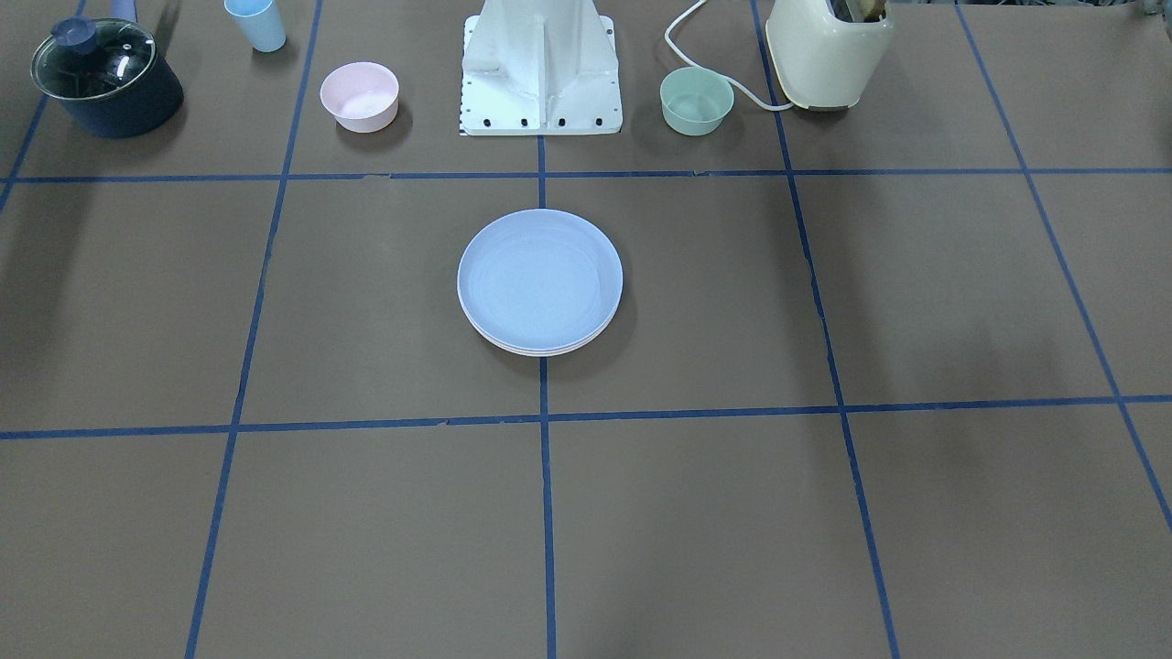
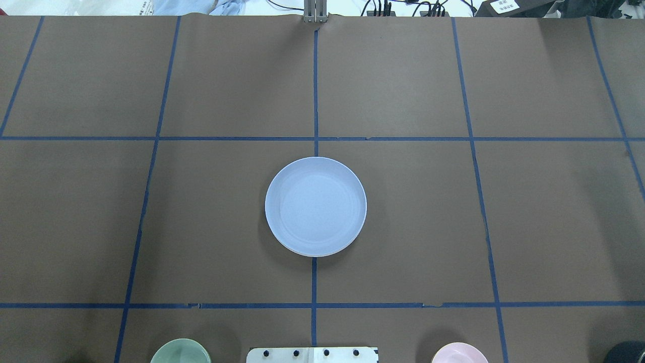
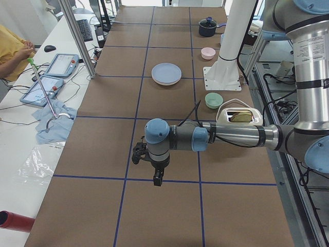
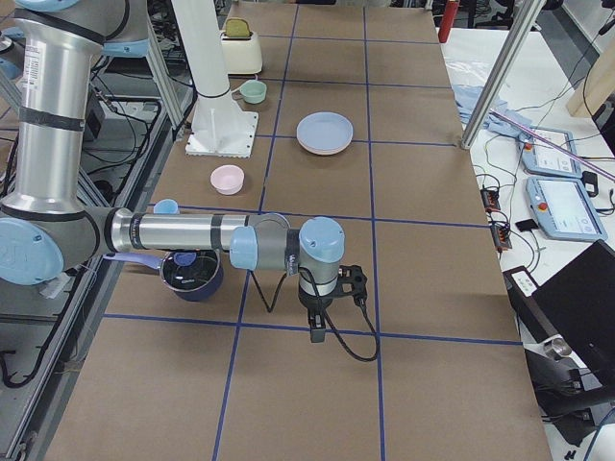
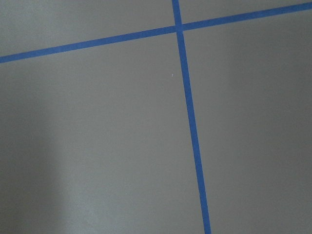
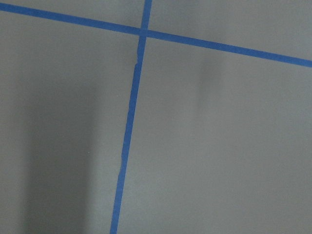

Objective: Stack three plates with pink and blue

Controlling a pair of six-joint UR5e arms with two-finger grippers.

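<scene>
The light blue plate (image 1: 540, 279) lies on top of a stack at the middle of the table, also in the overhead view (image 2: 316, 205). Pale rims of the plates under it (image 1: 540, 351) show at its near edge; their colours are hard to tell. My left gripper (image 3: 157, 179) hangs over bare table far from the stack, seen only in the left side view. My right gripper (image 4: 317, 332) hangs over bare table at the other end, seen only in the right side view. I cannot tell whether either is open or shut. Both wrist views show only table and blue tape.
By the robot base (image 1: 540, 69) stand a small pink bowl (image 1: 360, 96), a mint-green bowl (image 1: 697, 101), a light-blue cup (image 1: 256, 23), a dark pot with a glass lid (image 1: 105, 78) and a cream toaster (image 1: 829, 50) with its cord.
</scene>
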